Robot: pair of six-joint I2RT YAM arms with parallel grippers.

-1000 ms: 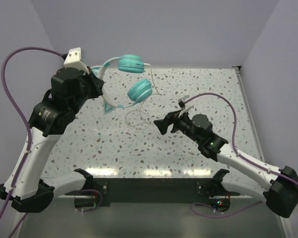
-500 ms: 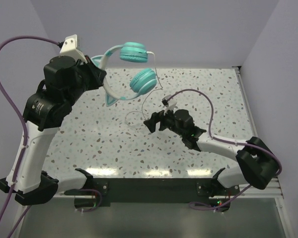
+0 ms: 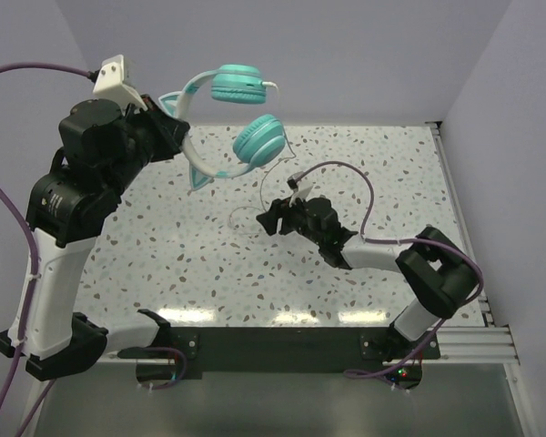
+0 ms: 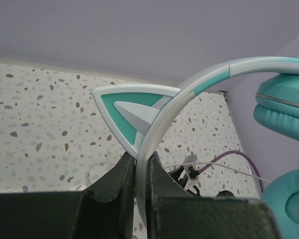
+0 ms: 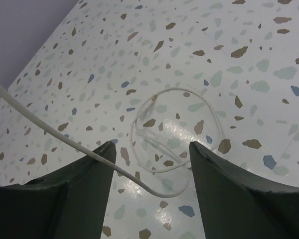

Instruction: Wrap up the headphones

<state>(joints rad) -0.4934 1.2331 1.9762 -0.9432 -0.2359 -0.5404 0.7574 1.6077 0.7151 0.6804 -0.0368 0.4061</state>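
Reaching high over the speckled surface's [image 3: 391, 182] far-left corner, your left arm [image 3: 73, 196] has raised the turquoise over-ear headphones [image 3: 259, 138] clear, left fingers [image 3: 170, 137] pinching the pale headband [image 4: 164, 112]. Your right arm [image 3: 437, 278], stretched low toward mid-surface, has brought its right fingers [image 3: 271, 218], spread but narrowing, astride the thin whitish cord [image 5: 40, 121], ready for gathering.

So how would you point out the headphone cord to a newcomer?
On the speckled table, just ahead of the right gripper, a thin cord lies coiled. It rises to the raised turquoise headphones. Unlike the thick purple arm cables, it is whitish and hair-thin.
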